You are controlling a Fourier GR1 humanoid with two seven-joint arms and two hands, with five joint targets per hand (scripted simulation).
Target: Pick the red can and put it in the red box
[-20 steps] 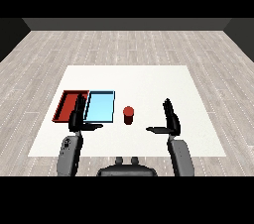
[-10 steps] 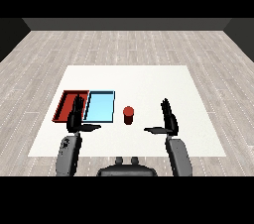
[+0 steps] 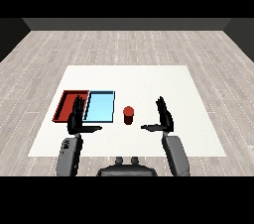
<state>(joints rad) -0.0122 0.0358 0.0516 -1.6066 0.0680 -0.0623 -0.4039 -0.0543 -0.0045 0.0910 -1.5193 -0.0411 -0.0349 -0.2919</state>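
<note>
Can [image 3: 128, 114] upright at centre, right of blue tray [image 3: 99, 106]; red tray [image 3: 70, 105] further left. Right hand [image 3: 164, 117] and left hand [image 3: 77, 119] both open, holding nothing.

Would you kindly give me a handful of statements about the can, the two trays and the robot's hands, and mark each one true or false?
1. The red can stands upright on the white table, outside both trays. True.
2. The right hand is curled round the can. False: its fingers are straight and it is apart from the can, which stands to its left in the view.
3. The red tray lies further from the can than the light blue tray does. True.
4. The can is already in the red tray. False: it is on the table, right of the light blue tray.
5. The left hand holds something. False: it is open and holds nothing.
</note>
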